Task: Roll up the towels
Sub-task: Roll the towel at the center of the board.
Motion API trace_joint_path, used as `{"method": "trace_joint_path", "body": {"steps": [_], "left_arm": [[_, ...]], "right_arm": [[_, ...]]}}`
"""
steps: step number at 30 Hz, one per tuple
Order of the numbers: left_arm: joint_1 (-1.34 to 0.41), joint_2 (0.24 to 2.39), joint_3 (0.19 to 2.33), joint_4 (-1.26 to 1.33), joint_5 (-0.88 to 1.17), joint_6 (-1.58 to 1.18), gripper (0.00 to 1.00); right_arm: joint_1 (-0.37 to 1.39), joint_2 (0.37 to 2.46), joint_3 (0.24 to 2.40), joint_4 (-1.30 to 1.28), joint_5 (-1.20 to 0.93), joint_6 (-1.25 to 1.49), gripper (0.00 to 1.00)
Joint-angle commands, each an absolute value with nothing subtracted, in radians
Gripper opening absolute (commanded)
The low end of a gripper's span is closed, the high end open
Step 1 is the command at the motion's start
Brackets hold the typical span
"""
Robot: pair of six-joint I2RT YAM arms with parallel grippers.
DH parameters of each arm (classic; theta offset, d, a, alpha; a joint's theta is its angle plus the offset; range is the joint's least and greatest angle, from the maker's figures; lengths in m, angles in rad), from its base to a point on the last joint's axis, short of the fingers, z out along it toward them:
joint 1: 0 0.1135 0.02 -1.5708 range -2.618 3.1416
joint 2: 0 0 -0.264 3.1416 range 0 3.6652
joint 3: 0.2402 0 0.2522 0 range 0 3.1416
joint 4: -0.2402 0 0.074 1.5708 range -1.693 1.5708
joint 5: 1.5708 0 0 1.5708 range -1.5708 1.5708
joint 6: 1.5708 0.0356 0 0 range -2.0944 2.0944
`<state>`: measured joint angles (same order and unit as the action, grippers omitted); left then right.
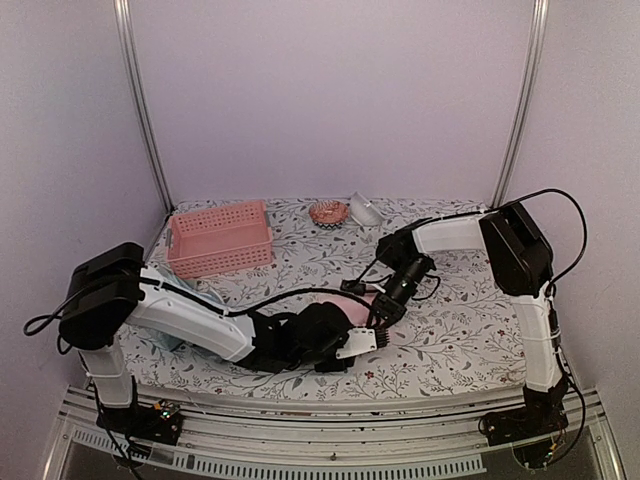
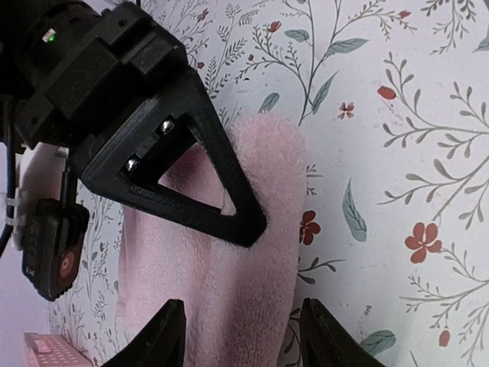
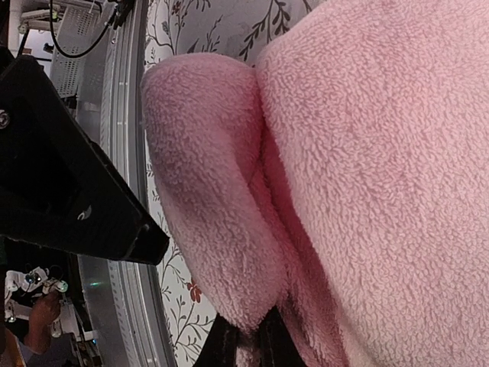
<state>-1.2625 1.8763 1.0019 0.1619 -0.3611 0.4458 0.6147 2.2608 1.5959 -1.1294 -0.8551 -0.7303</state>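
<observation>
The right gripper (image 3: 250,342) is pinched shut on a thin fold of the pink towel (image 3: 367,168). I judge this is to anchor the edge so the roll cannot spring open. Just beside it, the left gripper (image 2: 241,340) has its jaws parted, one finger on each side of the same towel and clamping nothing. It looks placed to close on the cloth and carry the next turn. The towel is partly rolled, with a thick lip doubled over the flatter part. It lies on the flowered table (image 2: 397,122), around the middle and toward the near edge, where both arms can reach it. The pink basket (image 1: 220,238) sits well apart at the far left.
</observation>
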Motion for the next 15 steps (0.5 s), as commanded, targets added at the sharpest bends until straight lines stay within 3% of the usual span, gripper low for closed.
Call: {"method": "trace_joint_path", "body": {"steps": [1,5,11,13,15], "left_arm": [[-1.274,1.954,1.058,0.223,-0.467,0.629,0.53],[-1.267,2.038,1.093,0.2,-0.475,0.646,0.47],[-1.26,2.055,1.1,0.165,-0.455,0.622,0.21],[-1.262,2.049,1.098,0.156,-0.452,0.608,0.16],[-1.265,2.03,1.091,0.15,-0.435,0.589,0.14]], "right_arm": [[0.618,2.295,1.592,-1.18,-0.798,-0.749,0.04],[0.619,2.288,1.592,-1.186,-0.813,-0.749,0.05],[0.618,2.27,1.594,-1.206,-0.843,-0.763,0.06],[0.616,2.251,1.604,-1.244,-0.875,-0.78,0.11],[0.602,2.222,1.62,-1.26,-0.903,-0.819,0.23]]}}
